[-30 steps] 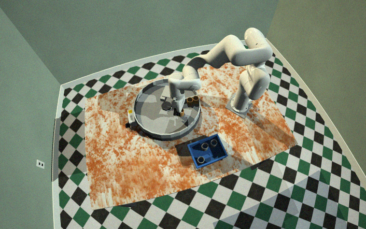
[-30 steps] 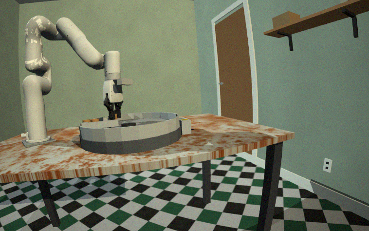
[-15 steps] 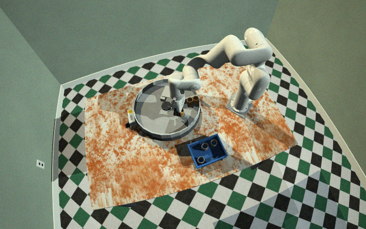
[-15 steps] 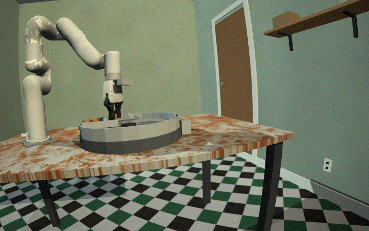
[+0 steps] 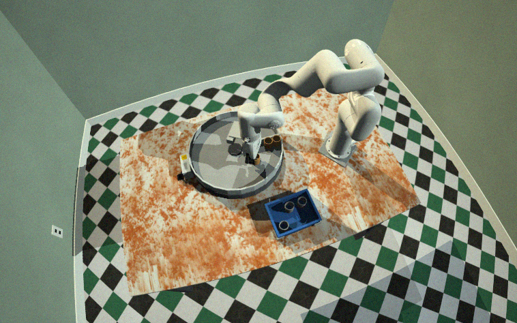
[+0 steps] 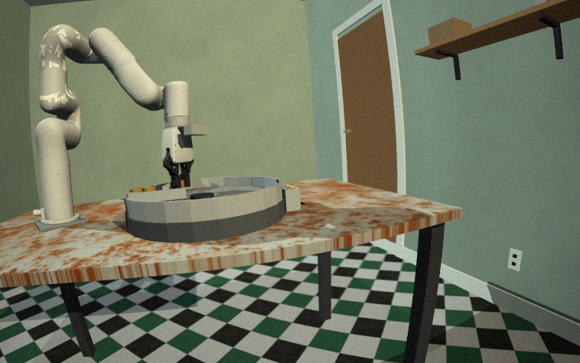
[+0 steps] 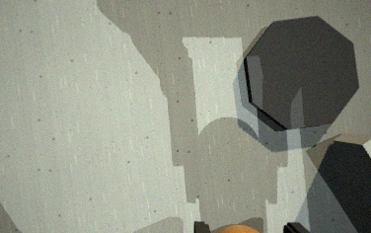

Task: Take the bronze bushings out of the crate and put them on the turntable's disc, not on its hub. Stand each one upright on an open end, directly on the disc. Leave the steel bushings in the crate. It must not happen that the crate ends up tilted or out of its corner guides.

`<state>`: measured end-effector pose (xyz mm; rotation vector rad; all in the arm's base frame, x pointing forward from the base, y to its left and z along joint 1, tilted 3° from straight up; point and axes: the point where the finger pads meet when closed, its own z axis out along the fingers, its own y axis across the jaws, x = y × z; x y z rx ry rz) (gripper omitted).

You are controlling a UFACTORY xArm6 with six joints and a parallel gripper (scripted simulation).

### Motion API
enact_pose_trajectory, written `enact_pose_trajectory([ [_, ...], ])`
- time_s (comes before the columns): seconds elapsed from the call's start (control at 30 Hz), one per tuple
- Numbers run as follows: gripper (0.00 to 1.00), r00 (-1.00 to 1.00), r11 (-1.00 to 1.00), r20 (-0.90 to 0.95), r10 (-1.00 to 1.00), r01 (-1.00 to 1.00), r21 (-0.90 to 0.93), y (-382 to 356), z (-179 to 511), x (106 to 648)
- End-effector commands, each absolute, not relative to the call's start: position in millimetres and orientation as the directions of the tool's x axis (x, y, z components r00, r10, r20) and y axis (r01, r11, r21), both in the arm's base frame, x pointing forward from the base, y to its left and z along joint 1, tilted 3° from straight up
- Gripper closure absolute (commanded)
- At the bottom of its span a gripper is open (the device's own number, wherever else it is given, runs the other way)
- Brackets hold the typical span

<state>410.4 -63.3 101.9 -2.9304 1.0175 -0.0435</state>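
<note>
My gripper (image 5: 253, 159) is shut on a bronze bushing (image 5: 257, 159) and holds it low over the turntable's grey disc (image 5: 228, 159), to the right of the dark hub (image 5: 234, 149). In the wrist view only the bushing's orange top (image 7: 237, 229) shows between the fingertips, with the hub (image 7: 302, 73) at upper right. Two more bronze bushings (image 5: 272, 141) stand upright on the disc near its right rim. Three steel bushings (image 5: 289, 206) stand in the blue crate (image 5: 292, 213). In the exterior view the gripper (image 6: 178, 179) reaches down inside the turntable's rim.
The turntable has a raised grey rim (image 5: 236, 186) all round the disc. A small box with a yellow mark (image 5: 183, 163) sits at its left side. The arm's base (image 5: 337, 151) is bolted to the table to the right of the turntable.
</note>
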Motion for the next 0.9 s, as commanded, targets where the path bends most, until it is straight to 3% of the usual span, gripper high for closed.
enact_pose_trajectory([
  [0.0,1.00,0.784,-0.784,0.017,-0.620,-0.619,-0.048,-63.6,102.3,411.8],
  [0.67,1.00,0.784,-0.784,0.017,-0.620,-0.619,-0.048,-63.5,101.3,411.8],
  [0.7,0.51,0.784,-0.784,0.017,-0.620,-0.619,-0.048,-63.5,101.3,411.8],
  [0.87,0.51,0.784,-0.784,0.017,-0.620,-0.619,-0.048,-63.5,101.3,411.8],
])
